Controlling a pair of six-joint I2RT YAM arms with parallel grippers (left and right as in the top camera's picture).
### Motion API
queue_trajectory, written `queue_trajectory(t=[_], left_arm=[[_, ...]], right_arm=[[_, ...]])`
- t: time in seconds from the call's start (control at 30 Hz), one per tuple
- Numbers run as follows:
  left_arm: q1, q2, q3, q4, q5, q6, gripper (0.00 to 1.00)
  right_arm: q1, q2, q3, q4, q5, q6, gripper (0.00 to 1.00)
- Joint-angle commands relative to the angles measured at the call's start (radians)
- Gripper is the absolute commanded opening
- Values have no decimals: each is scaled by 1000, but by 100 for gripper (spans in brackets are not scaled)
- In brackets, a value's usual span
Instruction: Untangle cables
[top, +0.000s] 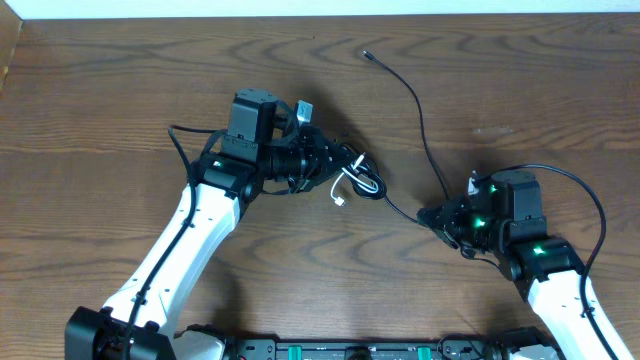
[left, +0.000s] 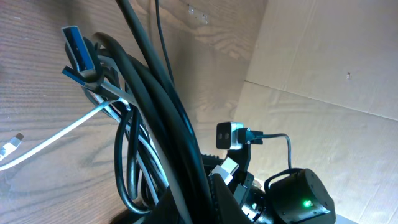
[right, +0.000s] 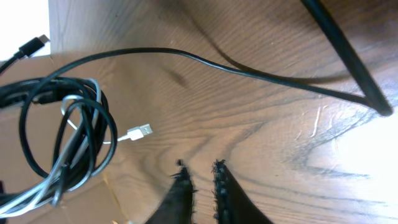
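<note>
1. My left gripper is clamped closed on the bundle, which is coiled right at its fingertips.
2. The bundle holds two cables: one black cable and one white cable.
3. My right gripper has its jaws almost together, with nothing visible between them.
4. The black cable crosses just ahead of my right gripper's tips.
5. Three plugs show: one white plug ahead-left of my right gripper, one black plug far beyond it, and one blue plug beside my left gripper.
</note>
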Motion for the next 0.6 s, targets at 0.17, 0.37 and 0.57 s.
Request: queue_trajectory(t=[0.17, 0.37, 0.57], left_arm=[[2, -8, 6, 3, 20, -6, 8], [3, -8, 6, 3, 19, -6, 8], [3, -8, 6, 3, 19, -6, 8]], right_arm=[[-2, 6, 9, 7, -62, 137, 25], [-2, 6, 9, 29, -88, 300, 24], [51, 22, 9, 170, -112, 434, 26]])
